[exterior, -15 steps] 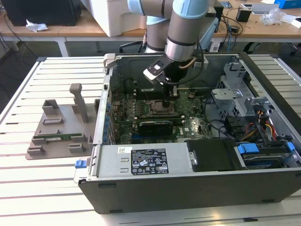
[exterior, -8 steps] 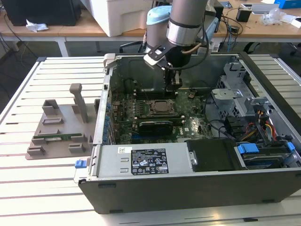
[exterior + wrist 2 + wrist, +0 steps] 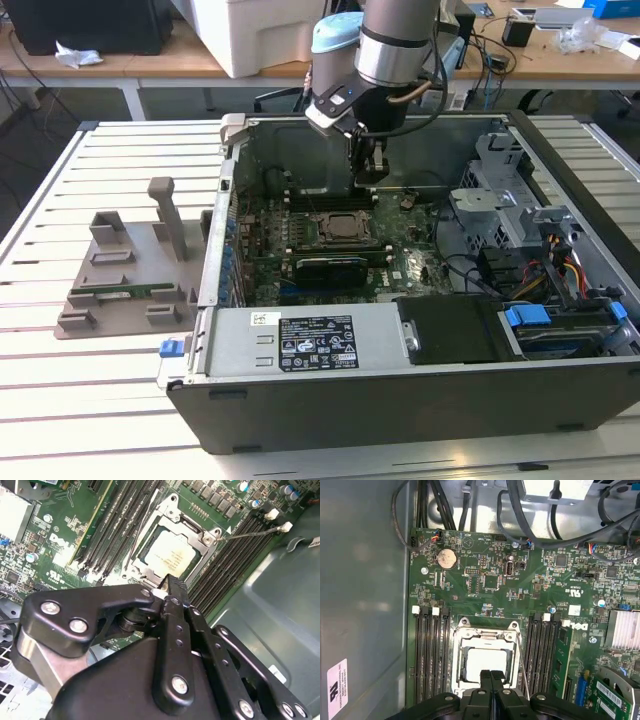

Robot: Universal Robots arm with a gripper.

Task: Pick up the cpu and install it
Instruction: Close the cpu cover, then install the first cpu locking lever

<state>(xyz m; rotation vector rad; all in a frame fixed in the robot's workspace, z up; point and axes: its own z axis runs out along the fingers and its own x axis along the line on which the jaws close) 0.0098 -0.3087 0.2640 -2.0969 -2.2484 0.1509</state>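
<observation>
First wrist view shows the cpu (image 3: 487, 662) lying flat inside the metal socket frame (image 3: 465, 630) on the green motherboard (image 3: 490, 580), pale silver top facing up. Black memory slots (image 3: 427, 655) run along both sides of the socket, and a thin lever rod (image 3: 521, 660) lies beside the frame. The gripper (image 3: 491, 676) is poised at the socket's edge, its fingers (image 3: 485, 679) pressed together with nothing between them; whether they touch the board cannot be told. In the exterior view the arm stands over the open computer case (image 3: 400, 420), which lies on a slatted white table (image 3: 100, 400). A grey parts tray (image 3: 110, 270) sits beside the case, toward the exterior view's left.
</observation>
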